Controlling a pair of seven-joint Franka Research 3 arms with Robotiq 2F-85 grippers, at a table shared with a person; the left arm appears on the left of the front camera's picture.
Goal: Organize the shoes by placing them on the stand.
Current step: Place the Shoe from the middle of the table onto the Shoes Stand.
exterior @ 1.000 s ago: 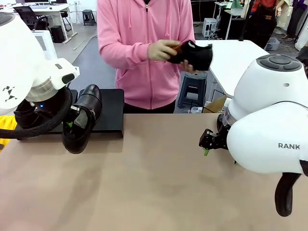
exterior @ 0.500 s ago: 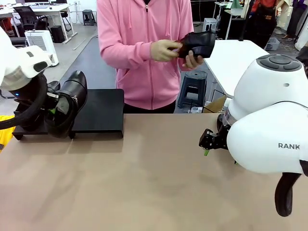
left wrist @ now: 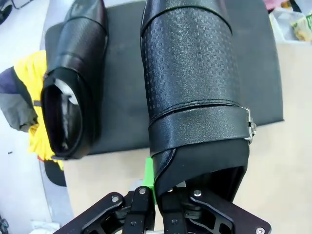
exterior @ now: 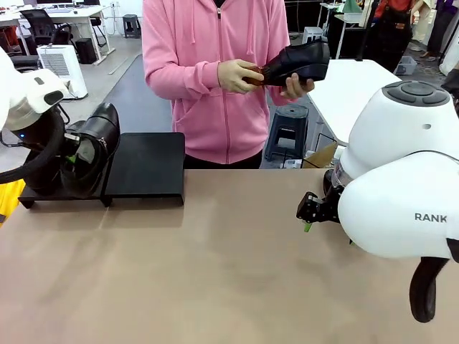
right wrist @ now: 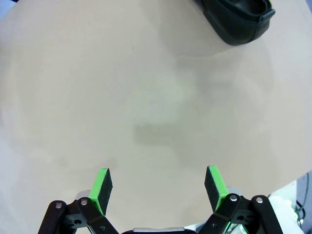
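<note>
My left gripper (left wrist: 158,192) is shut on the heel edge of a glossy black shoe (left wrist: 190,83), holding it toe-up over the left platform of the black stand (left wrist: 122,97). In the front view that shoe (exterior: 92,143) hangs at the far left above the stand (exterior: 147,168). A second shoe (left wrist: 73,83) lies on the stand beside it. The person in pink holds a third shoe (exterior: 297,63) in both hands at chest height. My right gripper (right wrist: 158,187) is open just above the bare table, and a fourth shoe (right wrist: 236,19) lies on the table ahead of it. The right gripper (exterior: 310,211) sits at the table's right.
The right platform of the stand is bare. A yellow cloth (left wrist: 34,122) lies off the table's left edge below the stand. The brown tabletop (exterior: 215,272) is free between the arms. The person stands at the far edge, behind the stand's right end.
My left arm has carried its shoe leftward, from in front of the right platform to over the left one. The person has lifted and turned their shoe. The right arm has not moved.
</note>
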